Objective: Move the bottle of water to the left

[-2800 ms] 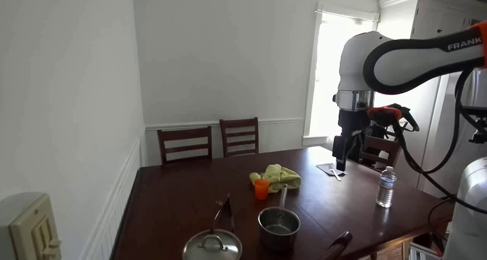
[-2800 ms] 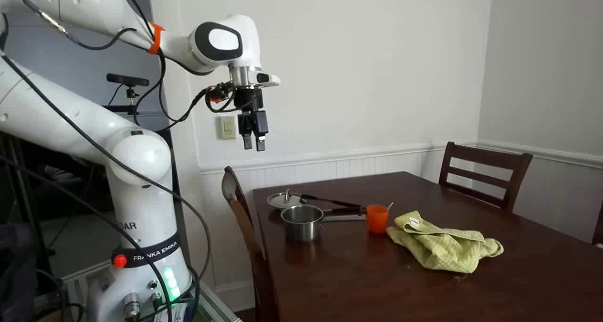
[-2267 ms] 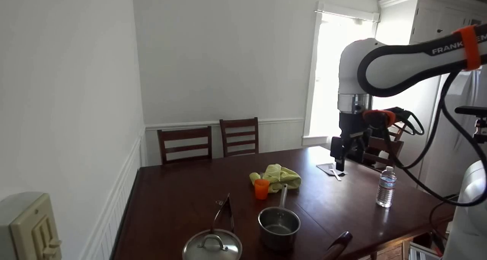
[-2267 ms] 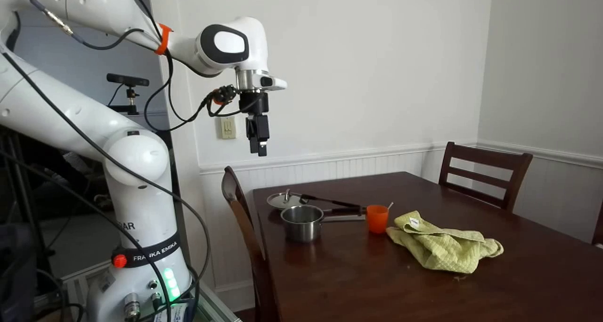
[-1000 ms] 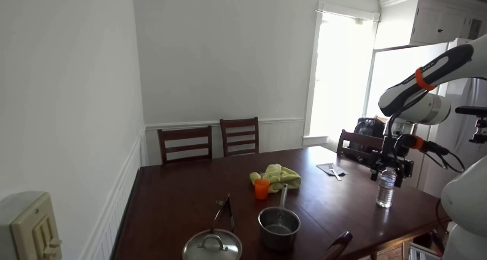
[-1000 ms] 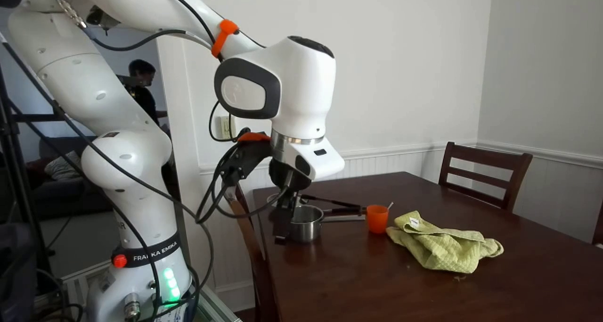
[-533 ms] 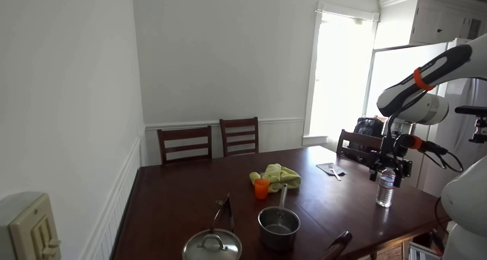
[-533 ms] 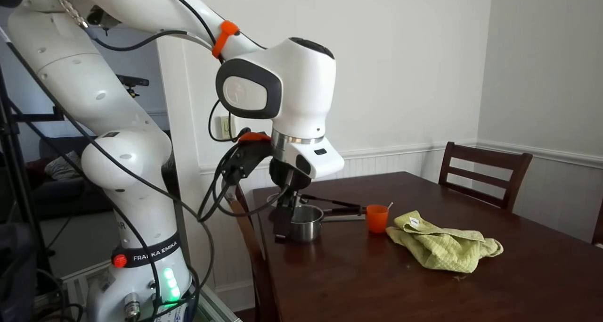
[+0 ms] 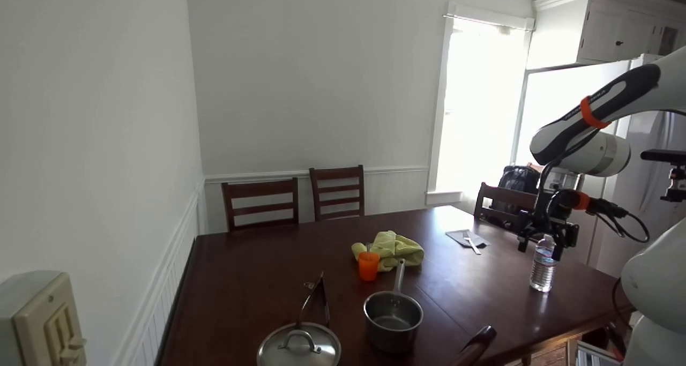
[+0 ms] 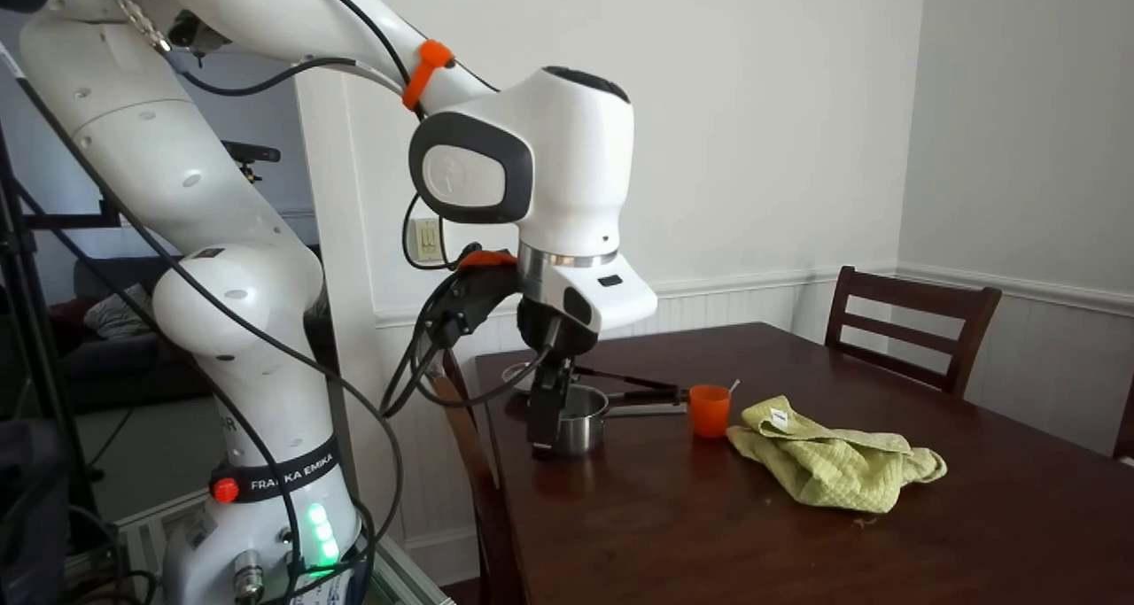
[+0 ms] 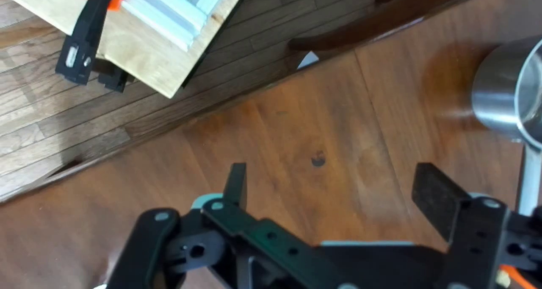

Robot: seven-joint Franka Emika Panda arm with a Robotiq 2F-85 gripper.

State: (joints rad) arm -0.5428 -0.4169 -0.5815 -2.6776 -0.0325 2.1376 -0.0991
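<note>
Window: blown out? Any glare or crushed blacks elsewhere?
In an exterior view, window burnt to white, table showing glare toward it, bright reflection under the bottle; in an exterior view, green lights glow brightly; in the wrist view, pincer near-black, pot shiny.

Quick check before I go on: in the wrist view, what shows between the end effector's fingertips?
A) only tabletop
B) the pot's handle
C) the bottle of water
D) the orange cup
A: the end effector has its fingers spread wide there, with only tabletop showing between them.
</note>
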